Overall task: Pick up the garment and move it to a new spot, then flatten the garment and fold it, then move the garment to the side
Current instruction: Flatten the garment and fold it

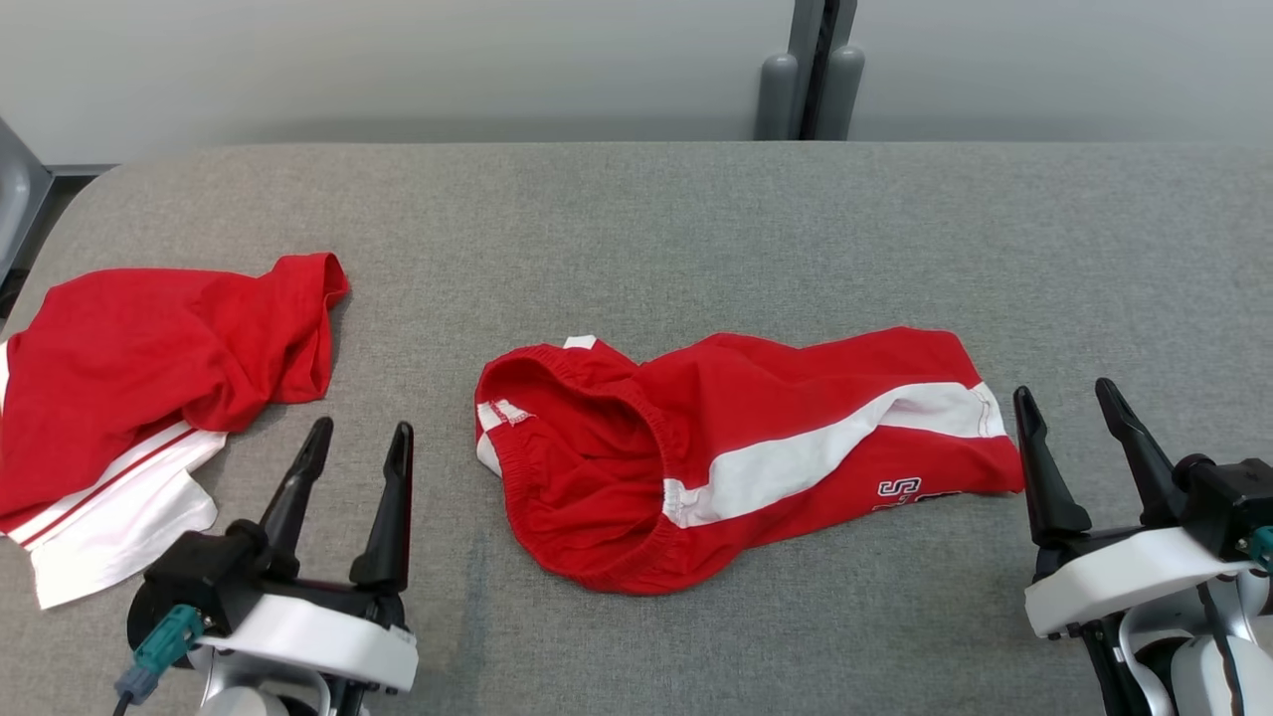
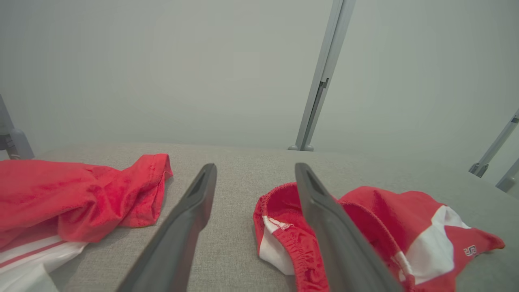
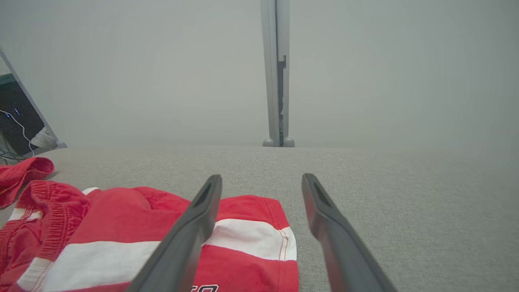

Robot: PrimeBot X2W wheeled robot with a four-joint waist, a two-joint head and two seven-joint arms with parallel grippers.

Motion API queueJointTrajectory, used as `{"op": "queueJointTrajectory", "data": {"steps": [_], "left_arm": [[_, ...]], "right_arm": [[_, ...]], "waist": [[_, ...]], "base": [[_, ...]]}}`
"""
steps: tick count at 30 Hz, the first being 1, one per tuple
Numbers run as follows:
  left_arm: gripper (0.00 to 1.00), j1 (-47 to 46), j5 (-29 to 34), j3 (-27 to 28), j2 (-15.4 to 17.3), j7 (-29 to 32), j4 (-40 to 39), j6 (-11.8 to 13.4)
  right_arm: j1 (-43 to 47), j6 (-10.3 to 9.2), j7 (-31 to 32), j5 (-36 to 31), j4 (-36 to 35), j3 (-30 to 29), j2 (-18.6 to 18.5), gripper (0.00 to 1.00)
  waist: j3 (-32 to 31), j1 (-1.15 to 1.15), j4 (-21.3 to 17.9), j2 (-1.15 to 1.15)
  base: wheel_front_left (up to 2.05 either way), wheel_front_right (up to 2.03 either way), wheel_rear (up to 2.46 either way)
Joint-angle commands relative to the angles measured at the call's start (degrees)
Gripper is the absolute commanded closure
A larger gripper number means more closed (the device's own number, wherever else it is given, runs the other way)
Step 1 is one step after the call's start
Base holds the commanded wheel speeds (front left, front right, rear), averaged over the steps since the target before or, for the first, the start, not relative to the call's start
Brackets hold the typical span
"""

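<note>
Two grippers, left [image 1: 363, 428] and right [image 1: 1066, 390], stand spread at your head view's lower corners, with the shorts [image 1: 736, 447] mid-frame between them on the table [image 1: 696, 219]. Left wrist view shows you the waistband [image 2: 284, 239]; right wrist view shows the hem [image 3: 290, 239] at lower left.

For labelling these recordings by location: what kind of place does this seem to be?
Probably a robot test lab: a grey fabric-covered table stands before plain pale partition panels joined by a metal post, with red shorts and a second red garment lying on it.
</note>
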Motion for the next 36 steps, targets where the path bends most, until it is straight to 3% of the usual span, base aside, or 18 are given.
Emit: {"op": "queueJointTrajectory", "data": {"steps": [1, 21, 22, 23, 26, 36], "left_arm": [[0.00, 0.66, 0.44, -0.03, 0.41, 0.33, -0.05, 0.25], [0.00, 1.27, 0.32, -1.24, 1.22, 2.43, -2.43, 1.52], [0.00, 0.82, 0.50, -1.45, 1.18, 2.45, -2.89, 1.31], [0.00, -2.94, 1.30, -5.48, 0.29, 5.31, -3.72, -1.11], [0.00, -4.55, 1.55, -8.83, -0.41, 8.66, -3.21, -2.63], [0.00, -6.33, 0.38, -15.13, -1.79, 17.57, 0.31, -5.36]], "right_arm": [[0.51, -0.01, 0.46, -0.57, -0.70, -0.09, -0.28, 0.00], [4.60, -0.01, 1.23, 0.15, -6.30, -0.26, 0.50, 0.00], [4.47, -0.01, 1.26, 0.22, -6.41, -0.23, 0.50, 0.00], [3.63, -0.01, 0.97, 0.61, -6.10, 0.16, 0.53, 0.00], [3.23, -0.01, 0.66, 0.85, -5.60, 0.54, 0.51, 0.00], [2.34, -0.01, -0.52, 1.74, -3.85, 1.29, 0.53, 0.00]], "waist": [[-0.33, 0.00, -0.26, 0.00], [-0.85, 0.00, -2.06, 0.00], [-0.58, 0.00, -2.15, 0.00], [1.58, 0.00, -3.01, 0.00], [2.70, 0.00, -3.92, 0.00], [4.74, 0.00, -6.70, 0.00]], "base": [[0.00, 0.00, 0.00], [0.00, 0.00, 0.00], [0.00, 0.00, 0.00], [0.00, 0.00, 0.00], [0.00, 0.00, 0.00], [0.00, 0.00, 0.00]]}}
